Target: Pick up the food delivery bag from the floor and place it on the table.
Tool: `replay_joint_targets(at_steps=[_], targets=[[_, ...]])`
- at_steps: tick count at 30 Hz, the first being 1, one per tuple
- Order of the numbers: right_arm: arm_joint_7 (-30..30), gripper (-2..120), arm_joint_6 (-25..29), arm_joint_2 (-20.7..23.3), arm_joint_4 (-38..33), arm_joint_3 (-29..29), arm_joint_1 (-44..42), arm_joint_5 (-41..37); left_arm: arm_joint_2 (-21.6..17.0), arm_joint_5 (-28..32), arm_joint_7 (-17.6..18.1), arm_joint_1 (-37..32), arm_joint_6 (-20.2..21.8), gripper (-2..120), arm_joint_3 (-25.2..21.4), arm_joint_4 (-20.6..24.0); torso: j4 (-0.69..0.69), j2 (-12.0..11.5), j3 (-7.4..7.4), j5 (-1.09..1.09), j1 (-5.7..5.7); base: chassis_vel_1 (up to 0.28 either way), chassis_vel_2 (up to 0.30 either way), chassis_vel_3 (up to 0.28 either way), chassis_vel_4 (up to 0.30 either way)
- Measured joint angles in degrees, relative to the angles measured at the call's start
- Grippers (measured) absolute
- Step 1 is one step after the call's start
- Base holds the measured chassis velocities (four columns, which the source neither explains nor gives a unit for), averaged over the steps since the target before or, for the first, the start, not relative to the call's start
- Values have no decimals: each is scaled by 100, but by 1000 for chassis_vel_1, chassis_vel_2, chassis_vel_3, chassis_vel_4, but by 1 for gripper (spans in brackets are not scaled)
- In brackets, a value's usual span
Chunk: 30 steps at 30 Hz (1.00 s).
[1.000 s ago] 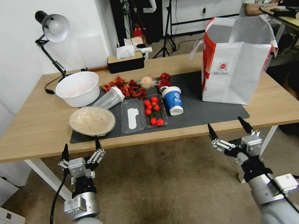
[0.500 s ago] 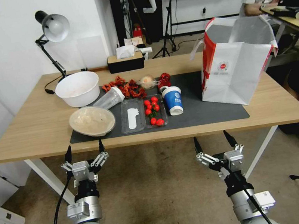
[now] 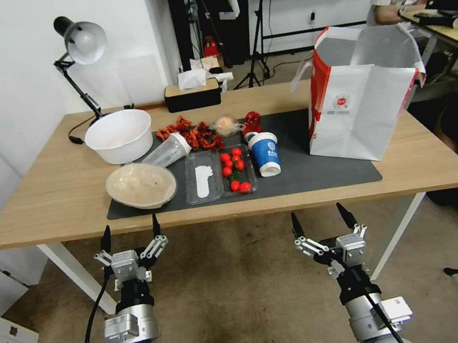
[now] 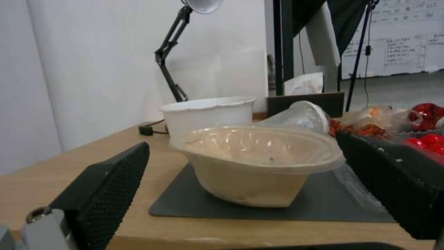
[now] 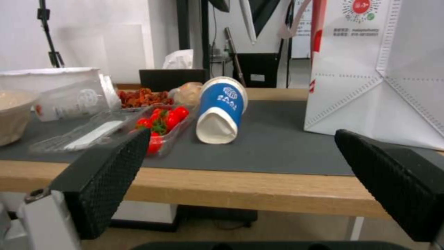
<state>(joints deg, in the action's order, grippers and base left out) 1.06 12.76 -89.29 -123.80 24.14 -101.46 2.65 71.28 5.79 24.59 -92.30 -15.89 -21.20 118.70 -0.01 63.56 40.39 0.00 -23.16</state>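
Note:
The food delivery bag (image 3: 359, 98), white with red edges and a round red logo, stands upright on the right part of the table (image 3: 53, 193), partly on the dark grey mat (image 3: 305, 174). The right wrist view shows its white side (image 5: 370, 69) beyond the table edge. My right gripper (image 3: 321, 220) hangs open and empty in front of the table's near edge, below and left of the bag, over the floor (image 3: 243, 297). My left gripper (image 3: 130, 232) is open and empty near the front edge on the left.
On the mat lie a beige lidded bowl (image 3: 140, 184), a white bowl (image 3: 118, 135), a tipped clear cup (image 3: 168, 151), a tomato tray (image 3: 234, 170), a blue-and-white paper cup (image 3: 265, 153) and red food. A desk lamp (image 3: 79, 50) and tissue box (image 3: 192, 93) stand behind.
My right gripper has drawn back from the table edge, moving left and lower over the carpet. The left gripper has shifted slightly. The bag has not moved.

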Motion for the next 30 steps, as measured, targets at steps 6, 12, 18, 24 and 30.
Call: replay_joint_targets(at_steps=[6,12,18,24,30], targets=[[29,100,26,29,22,2,33,11,16,-119,-4,-30,-59,100,-34,-114,0,0,0,0,0,0,0,0,0],[58,100,52,78,16,63,45,-21,49,-290,-10,-16,-78,100,-57,-203,0,0,0,0,0,0,0,0,0],[111,100,131,110,6,134,65,-18,80,-513,-29,34,-191,100,-104,-339,0,0,0,0,0,0,0,0,0],[128,100,174,139,20,187,115,-14,119,-612,-46,42,-234,100,-117,-391,0,0,0,0,0,0,0,0,0],[156,100,201,172,37,225,144,-19,145,-695,-48,46,-234,100,-130,-434,0,0,0,0,0,0,0,0,0]])
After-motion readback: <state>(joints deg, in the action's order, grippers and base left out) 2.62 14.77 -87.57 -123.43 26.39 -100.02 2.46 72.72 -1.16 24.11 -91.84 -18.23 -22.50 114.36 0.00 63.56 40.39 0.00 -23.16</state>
